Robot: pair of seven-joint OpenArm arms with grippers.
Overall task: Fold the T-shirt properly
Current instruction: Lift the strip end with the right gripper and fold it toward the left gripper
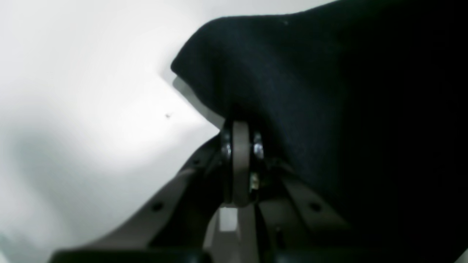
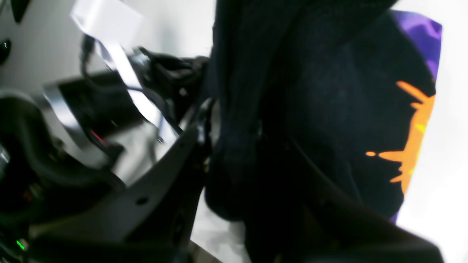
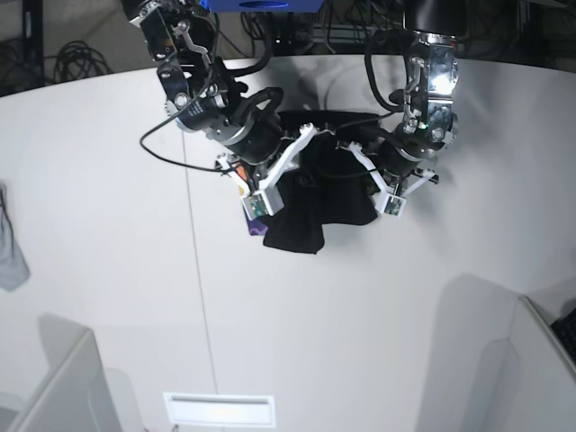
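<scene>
The black T-shirt (image 3: pixel 317 205) hangs bunched between my two grippers at the far middle of the white table (image 3: pixel 297 306). Its lower fold touches the table. My right gripper (image 3: pixel 309 137) is shut on a thick fold of the shirt. In the right wrist view (image 2: pixel 237 131) the cloth (image 2: pixel 329 109) fills the jaws, with the orange and purple print (image 2: pixel 416 128) showing at the right. My left gripper (image 3: pixel 353 151) is shut on a plain black edge. In the left wrist view (image 1: pixel 241 126) the shirt (image 1: pixel 310 91) drapes up and right over the white table (image 1: pixel 91 109).
A small grey cloth (image 3: pixel 9 243) lies at the table's left edge. Grey divider panels stand at the near left (image 3: pixel 54 387) and near right (image 3: pixel 540 360). A white slot plate (image 3: pixel 219 409) sits at the front. Cables lie behind the arm bases.
</scene>
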